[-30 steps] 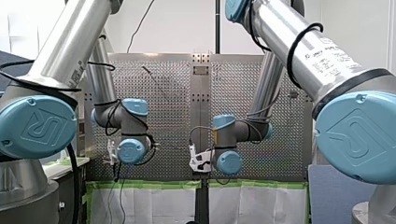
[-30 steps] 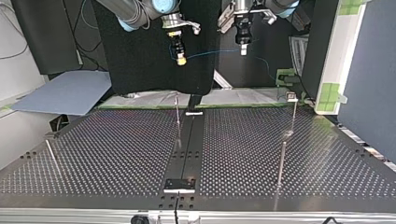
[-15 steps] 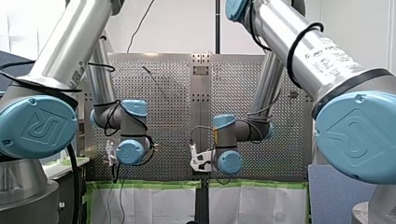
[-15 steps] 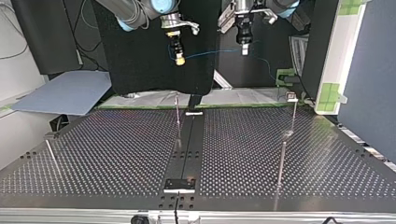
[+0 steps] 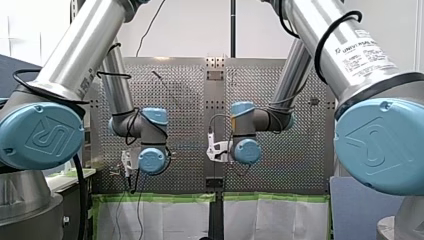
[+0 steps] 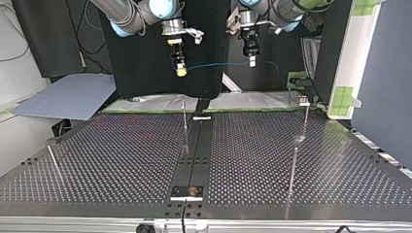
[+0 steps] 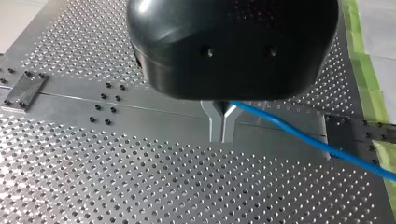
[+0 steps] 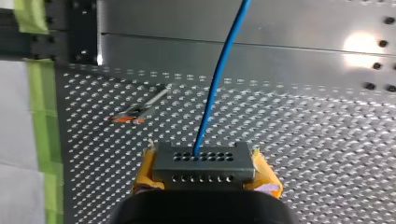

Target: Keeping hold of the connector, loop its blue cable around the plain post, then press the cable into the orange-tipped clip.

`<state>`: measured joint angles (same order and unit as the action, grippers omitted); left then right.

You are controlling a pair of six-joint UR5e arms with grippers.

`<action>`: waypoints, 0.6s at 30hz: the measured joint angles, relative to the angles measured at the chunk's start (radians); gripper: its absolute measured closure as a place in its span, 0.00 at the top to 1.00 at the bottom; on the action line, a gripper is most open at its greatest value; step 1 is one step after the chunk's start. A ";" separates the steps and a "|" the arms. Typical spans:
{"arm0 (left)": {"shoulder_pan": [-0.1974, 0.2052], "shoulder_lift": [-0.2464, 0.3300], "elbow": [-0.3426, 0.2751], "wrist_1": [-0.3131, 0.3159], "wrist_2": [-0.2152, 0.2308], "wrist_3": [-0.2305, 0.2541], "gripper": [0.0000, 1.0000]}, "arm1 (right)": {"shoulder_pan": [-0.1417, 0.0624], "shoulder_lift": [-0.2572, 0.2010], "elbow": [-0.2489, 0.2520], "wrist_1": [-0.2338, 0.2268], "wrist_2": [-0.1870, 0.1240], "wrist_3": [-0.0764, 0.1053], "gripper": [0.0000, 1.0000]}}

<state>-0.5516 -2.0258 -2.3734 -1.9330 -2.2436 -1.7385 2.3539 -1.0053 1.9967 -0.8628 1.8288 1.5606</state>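
Top view, upper middle: right gripper (image 6: 180,72), yellow pads clamped on connector (image 8: 203,161). Cable (image 6: 214,64) runs level, side to side, to left gripper (image 6: 251,60), whose metal fingers pinch it. Both hang well above table (image 6: 121,160). Clip (image 8: 137,111) is below and ahead of right gripper, so nearer that arm. Cable is thin, blue and nearly taut.

Perforated table (image 6: 121,160) holds thin posts (image 6: 185,124), perhaps one orange-tipped clip (image 8: 140,109).

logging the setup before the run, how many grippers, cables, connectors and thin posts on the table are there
grippers: 2, my right gripper and my left gripper
blue cable: 1
connector: 1
thin posts: 4
total: 8
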 joint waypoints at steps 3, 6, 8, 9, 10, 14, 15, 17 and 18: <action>0.010 0.012 0.021 -0.021 -0.017 -0.007 0.00 | -0.008 -0.028 -0.008 0.018 -0.010 0.013 0.00; 0.020 0.034 0.044 -0.046 -0.038 -0.017 0.00 | -0.018 -0.058 -0.032 0.045 -0.017 0.023 0.00; 0.025 0.050 0.053 -0.062 -0.044 -0.021 0.00 | -0.024 -0.077 -0.049 0.063 -0.020 0.025 0.00; 0.029 0.060 0.056 -0.073 -0.048 -0.024 0.00 | -0.028 -0.089 -0.060 0.074 -0.020 0.026 0.00; 0.031 0.069 0.057 -0.082 -0.050 -0.027 0.00 | -0.031 -0.098 -0.068 0.083 -0.021 0.027 0.00; 0.044 0.109 0.060 -0.121 -0.065 -0.036 0.00 | -0.045 -0.132 -0.089 0.117 -0.022 0.031 0.00; 0.048 0.121 0.060 -0.134 -0.073 -0.037 0.00 | -0.049 -0.143 -0.093 0.128 -0.023 0.032 0.00; 0.055 0.139 0.060 -0.151 -0.084 -0.037 0.00 | -0.055 -0.158 -0.100 0.143 -0.027 0.033 0.00; 0.060 0.150 0.060 -0.163 -0.089 -0.038 0.00 | -0.059 -0.168 -0.105 0.153 -0.030 0.033 0.00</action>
<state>-0.4913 -1.8754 -2.3130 -2.0959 -2.3327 -1.7764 2.2946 -1.1732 1.8916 -0.7096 1.7984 1.5937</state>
